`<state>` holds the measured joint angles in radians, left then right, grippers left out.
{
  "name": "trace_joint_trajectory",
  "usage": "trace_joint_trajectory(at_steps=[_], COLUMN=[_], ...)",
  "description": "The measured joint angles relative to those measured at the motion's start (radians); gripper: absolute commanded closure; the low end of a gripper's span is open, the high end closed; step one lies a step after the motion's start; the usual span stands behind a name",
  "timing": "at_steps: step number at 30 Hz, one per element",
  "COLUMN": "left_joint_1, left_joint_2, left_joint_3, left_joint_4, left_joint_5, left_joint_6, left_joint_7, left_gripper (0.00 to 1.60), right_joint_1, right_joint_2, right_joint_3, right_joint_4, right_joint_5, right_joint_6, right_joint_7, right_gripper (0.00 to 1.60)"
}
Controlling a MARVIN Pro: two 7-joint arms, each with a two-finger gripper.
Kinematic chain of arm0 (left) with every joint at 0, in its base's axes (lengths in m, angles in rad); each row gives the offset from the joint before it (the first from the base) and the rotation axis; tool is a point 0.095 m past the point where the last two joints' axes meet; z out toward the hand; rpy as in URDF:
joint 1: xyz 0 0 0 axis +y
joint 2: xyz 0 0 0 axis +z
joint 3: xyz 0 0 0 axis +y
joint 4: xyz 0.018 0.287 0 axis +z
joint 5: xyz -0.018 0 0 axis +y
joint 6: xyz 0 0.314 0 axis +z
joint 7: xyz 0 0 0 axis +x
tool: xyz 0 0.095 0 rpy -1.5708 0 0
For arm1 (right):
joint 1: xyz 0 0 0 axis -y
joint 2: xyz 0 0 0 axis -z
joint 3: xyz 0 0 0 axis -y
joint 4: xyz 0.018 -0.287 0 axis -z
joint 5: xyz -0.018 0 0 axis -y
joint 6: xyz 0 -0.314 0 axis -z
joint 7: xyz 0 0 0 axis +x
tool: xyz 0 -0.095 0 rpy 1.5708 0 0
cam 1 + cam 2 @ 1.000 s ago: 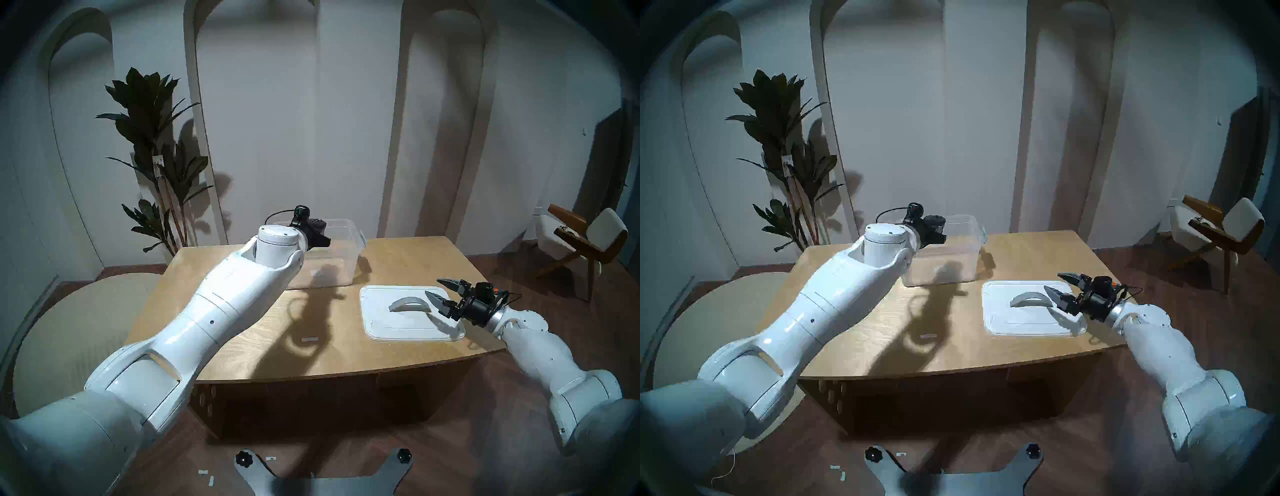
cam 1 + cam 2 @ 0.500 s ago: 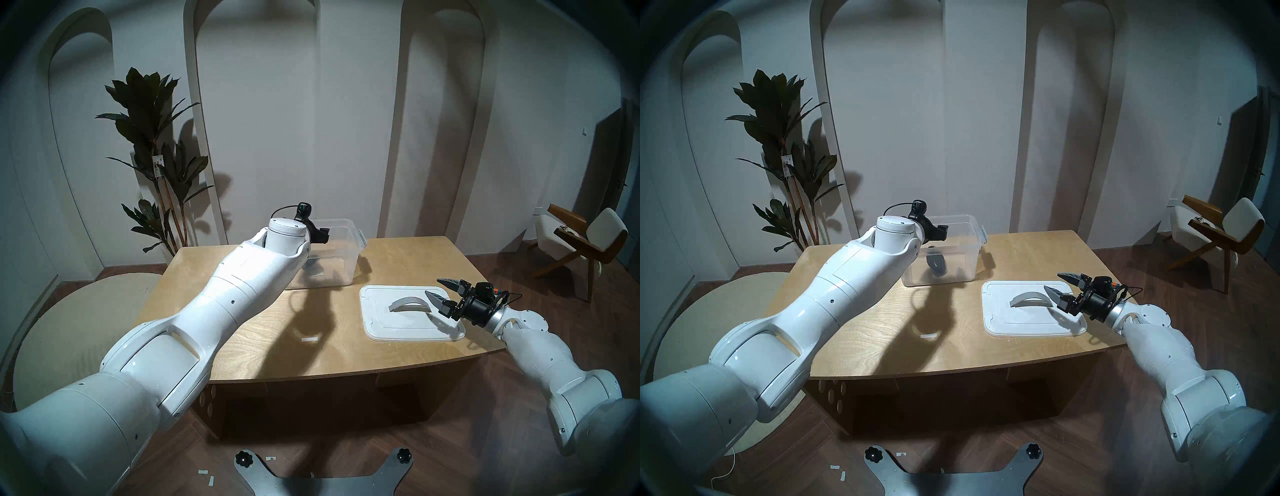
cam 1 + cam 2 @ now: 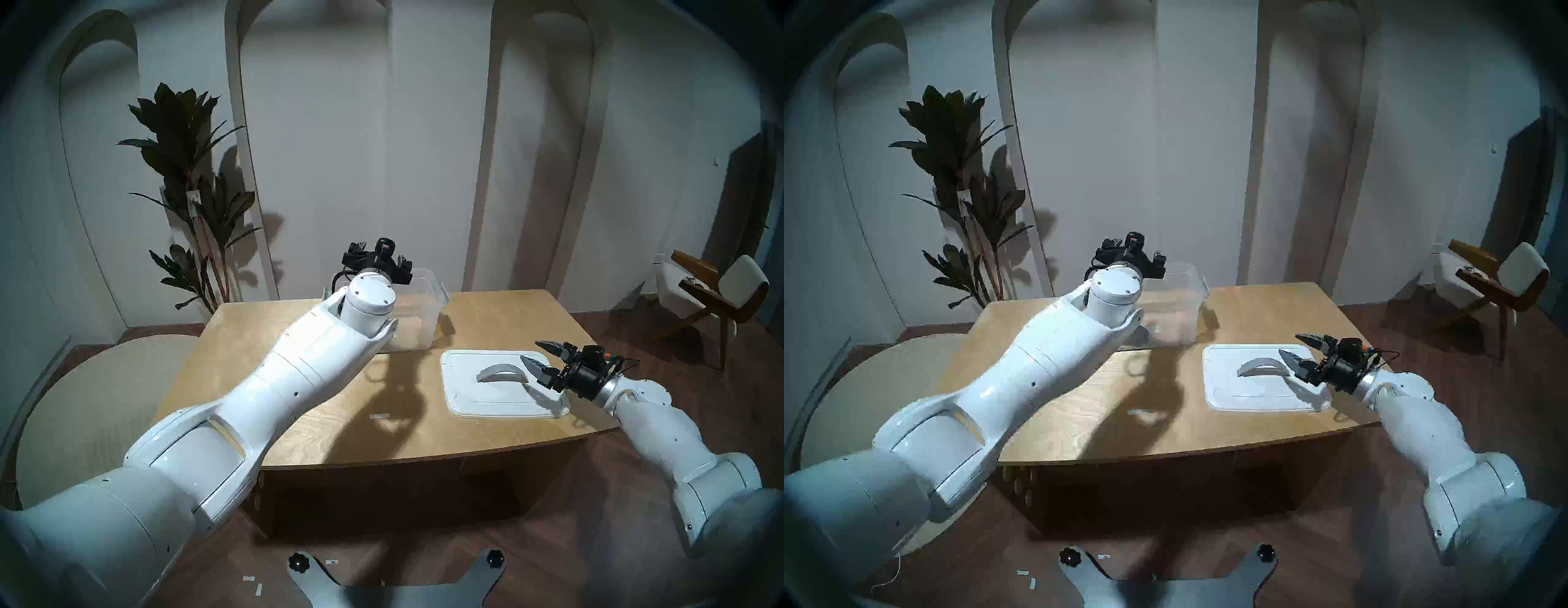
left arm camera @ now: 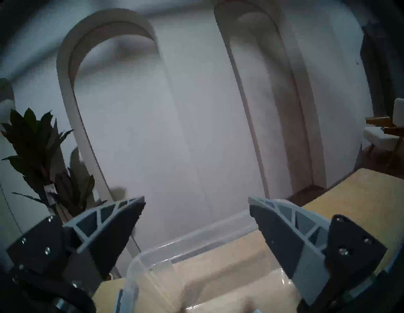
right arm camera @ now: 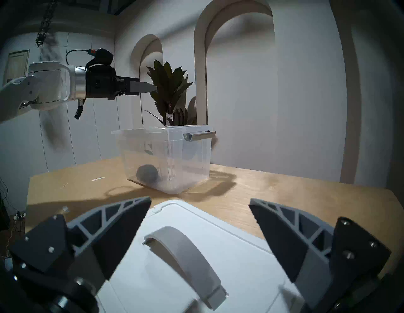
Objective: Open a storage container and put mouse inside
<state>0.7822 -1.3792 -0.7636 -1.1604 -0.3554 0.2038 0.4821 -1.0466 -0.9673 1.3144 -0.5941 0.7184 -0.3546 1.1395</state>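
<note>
No readable writing anywhere; only a small white tag [image 5: 169,119] on the stem of the potted plant [image 5: 169,87], its marks too small to make out.

Landmark: the clear storage container [image 5: 166,157], standing open on the wooden table [image 3: 500,322]. Inside it, on the floor near the wall facing the right wrist camera, lies the black mouse [image 5: 147,173], seen through the translucent side. On the container's end wall, a grey latch [image 5: 200,135] swung outward. To the container's right in the head view, close beside it, lies the white lid [image 3: 500,390], flat on the table with its grey arched handle [image 3: 500,373] up. In front of the container, a small white strip [image 3: 379,416] on the tabletop. Behind the container, the plant against the arched wall panels; far to its right, a wooden chair [image 3: 717,293].

In the head views, much of the container hidden behind the left forearm and wrist.

Left gripper [image 4: 196,209] level above the container's rim, pointing toward the back wall, fingers spread wide with nothing between them. Right gripper [image 5: 200,209] low over the lid's near edge, aimed toward the container, fingers likewise spread and empty, flanking the handle without touching it.
</note>
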Motion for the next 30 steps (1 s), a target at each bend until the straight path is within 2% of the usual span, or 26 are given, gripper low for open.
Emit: trace_joint_trajectory(at_steps=[6,16,23,30], left_joint_1=[0.078,0.198,0.281,0.349], left_joint_2=[0.06,0.186,0.257,0.315], left_joint_3=[0.016,-0.04,-0.069,-0.079], left_joint_4=[-0.099,-0.244,-0.338,-0.425], left_joint_5=[0.043,0.084,0.085,0.078], left_joint_6=[-0.048,-0.107,-0.165,-0.207], left_joint_7=[0.078,0.239,0.283,0.286], left_gripper=[0.0,0.0,0.0,0.0], right_joint_1=[0.0,0.001,0.001,0.001], right_joint_2=[0.0,0.0,-0.001,-0.001], right_joint_3=[0.0,0.0,0.0,0.0], right_joint_4=[0.0,0.001,0.001,0.001], right_joint_5=[0.0,0.0,-0.001,-0.001], right_joint_6=[0.0,-0.001,-0.001,-0.002], right_joint_7=[0.0,0.0,0.0,0.0], right_gripper=[0.0,0.0,0.0,0.0])
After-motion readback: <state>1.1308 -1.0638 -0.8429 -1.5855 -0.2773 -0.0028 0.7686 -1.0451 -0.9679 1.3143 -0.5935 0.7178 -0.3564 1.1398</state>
